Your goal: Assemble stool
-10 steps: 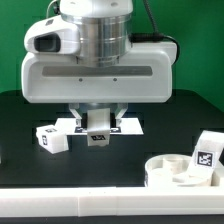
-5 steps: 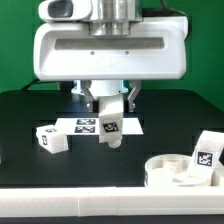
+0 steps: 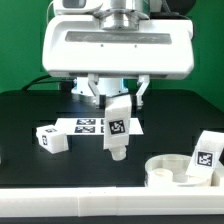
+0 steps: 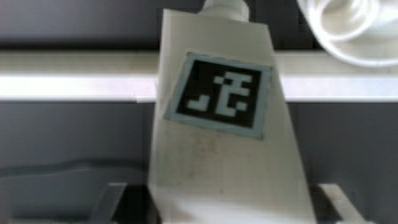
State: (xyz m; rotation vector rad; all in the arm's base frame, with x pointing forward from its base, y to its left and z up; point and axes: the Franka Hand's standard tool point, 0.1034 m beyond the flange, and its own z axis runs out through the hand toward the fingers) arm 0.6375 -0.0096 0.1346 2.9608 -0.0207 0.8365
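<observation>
Stool leg (image 3: 117, 128) just got hoisted off the worktop (image 3: 25, 160), now hanging mid-frame with the jaws pinching its top. Seat (image 3: 170, 180) sits lower right, so I'd guess that's where it's headed.

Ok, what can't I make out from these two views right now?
- Exterior view: gripper pad contact, hidden behind the held leg.
- Exterior view: marker board, partly covered by that leg.
- Wrist view: seat, cut off by the frame edge; blurred.
- Wrist view: table beneath, blocked by the leg.
</observation>
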